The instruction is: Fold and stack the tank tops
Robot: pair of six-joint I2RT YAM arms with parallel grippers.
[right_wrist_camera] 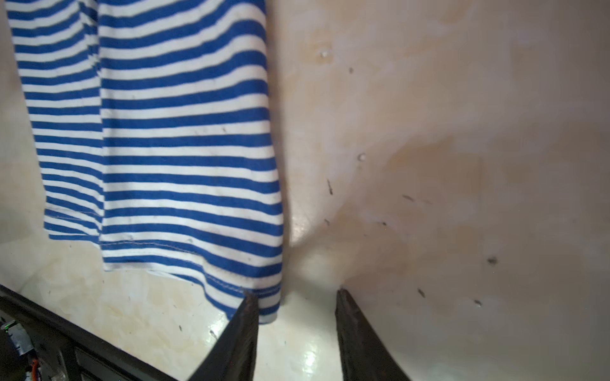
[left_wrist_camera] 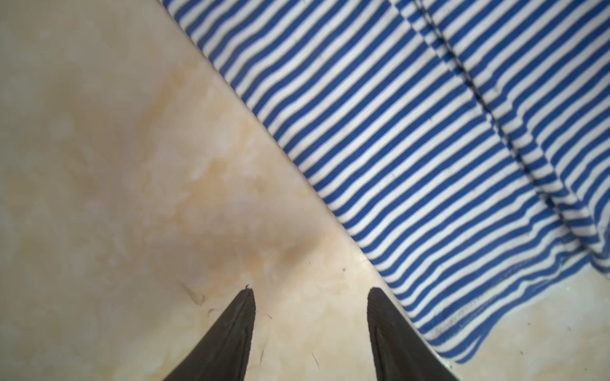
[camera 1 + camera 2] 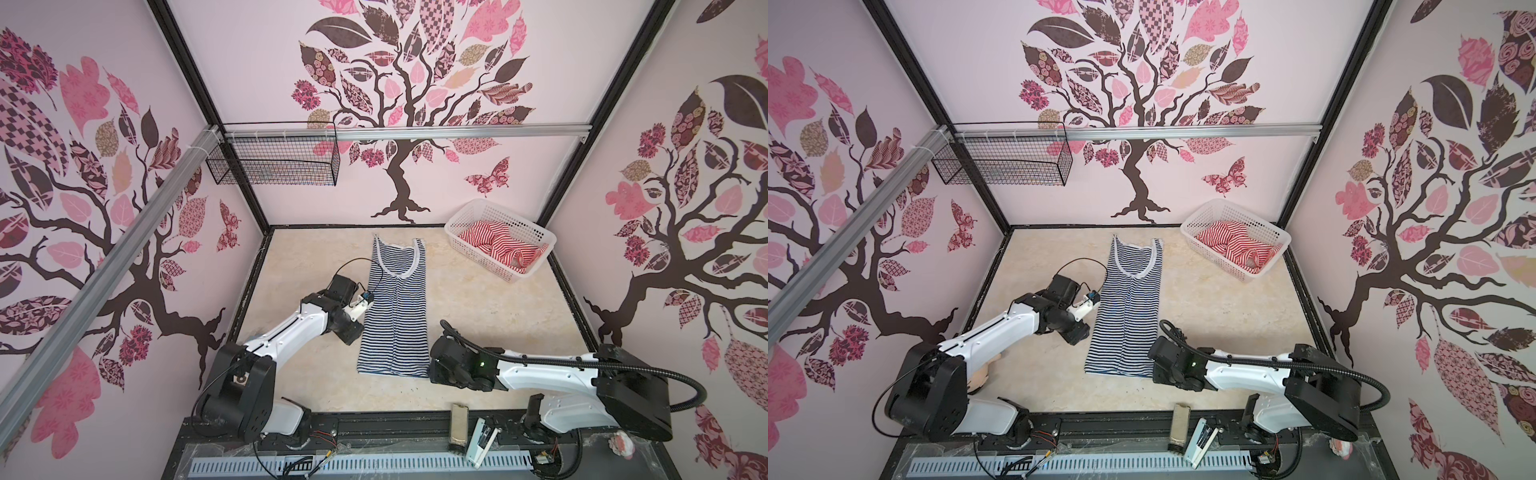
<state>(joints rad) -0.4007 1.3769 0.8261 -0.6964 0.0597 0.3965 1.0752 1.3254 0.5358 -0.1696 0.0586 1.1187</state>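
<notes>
Left hand, right hand both released beside navy-striped top, red-striped top half hidden in basket

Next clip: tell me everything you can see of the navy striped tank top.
The navy striped tank top looks like thin knit, with whitish trim at neck and straps. It lies flat on the table, a lengthwise crease down its middle, straps at its far end. The left gripper and right gripper, both open, flank it without holding it.

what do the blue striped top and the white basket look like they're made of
Blue striped top: probably soft cotton-like knit jersey, matte; it lies limp, with a stitched hem. White basket: likely moulded plastic, faintly glossy; rigid, perforated walls.
</notes>
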